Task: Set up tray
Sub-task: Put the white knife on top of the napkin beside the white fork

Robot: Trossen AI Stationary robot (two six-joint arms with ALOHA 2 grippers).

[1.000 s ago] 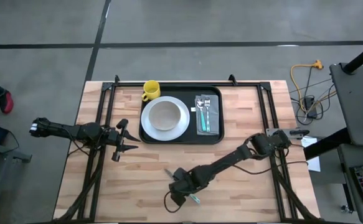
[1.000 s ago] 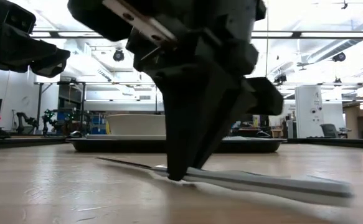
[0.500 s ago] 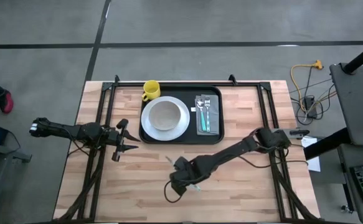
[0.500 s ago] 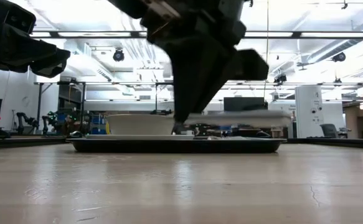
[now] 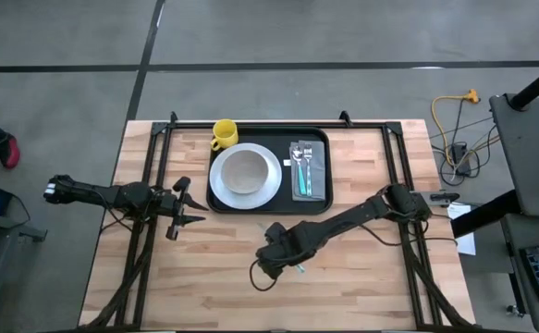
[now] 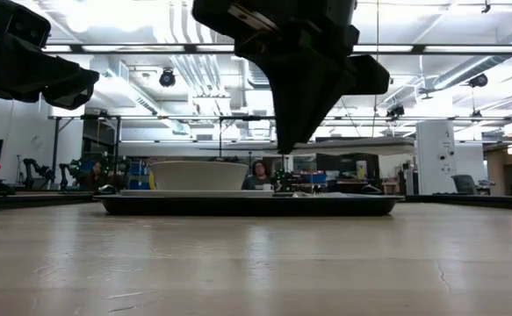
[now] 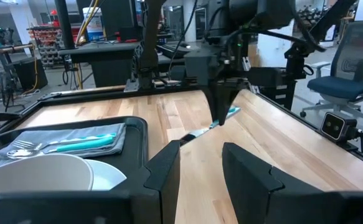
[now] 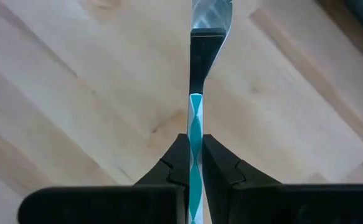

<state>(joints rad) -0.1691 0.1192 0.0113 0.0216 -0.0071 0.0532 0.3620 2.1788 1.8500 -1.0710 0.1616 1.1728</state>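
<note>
Overhead, right fingers (image 8: 195, 163) pinch a teal-handled knife (image 8: 195, 140) above the wooden table (image 5: 361, 287); left fingers (image 5: 182, 209) gape.

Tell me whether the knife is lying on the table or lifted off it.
Lifted. The right gripper is shut on the knife by its teal handle, and the low view shows it held level, clear above the table.

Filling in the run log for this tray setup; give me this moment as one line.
right gripper: shut on knife, lifted off table | left gripper: open, waiting left of tray | tray: plate, bowl, cutlery on napkin
</note>
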